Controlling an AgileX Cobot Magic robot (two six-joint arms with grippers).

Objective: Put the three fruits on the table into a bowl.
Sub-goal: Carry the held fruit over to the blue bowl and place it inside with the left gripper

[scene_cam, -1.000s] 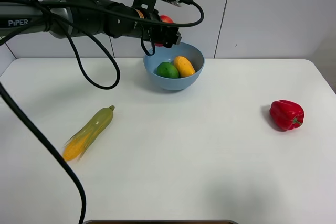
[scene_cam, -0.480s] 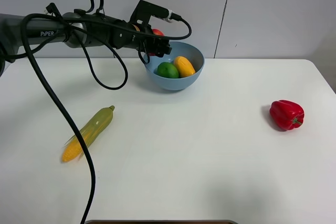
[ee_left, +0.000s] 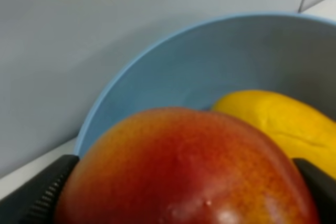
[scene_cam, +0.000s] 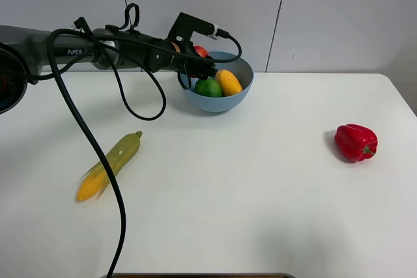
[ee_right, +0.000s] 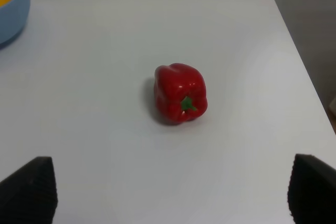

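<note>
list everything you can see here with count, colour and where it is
bowl: 1, light blue, far middle of the table
lime: 1, green, inside the bowl
mango-like fruit: 1, yellow-orange, inside the bowl beside the lime
apple: 1, red with yellowish patches, gripped in the left claw over the bowl's rim
corn cob: 1, yellow with green husk, lying on the table's left side
bell pepper: 1, red, on the table's right side
table: 1, white
left claw: 1, black, shut on the apple
right claw: 1, black, open, facing the bell pepper
</note>
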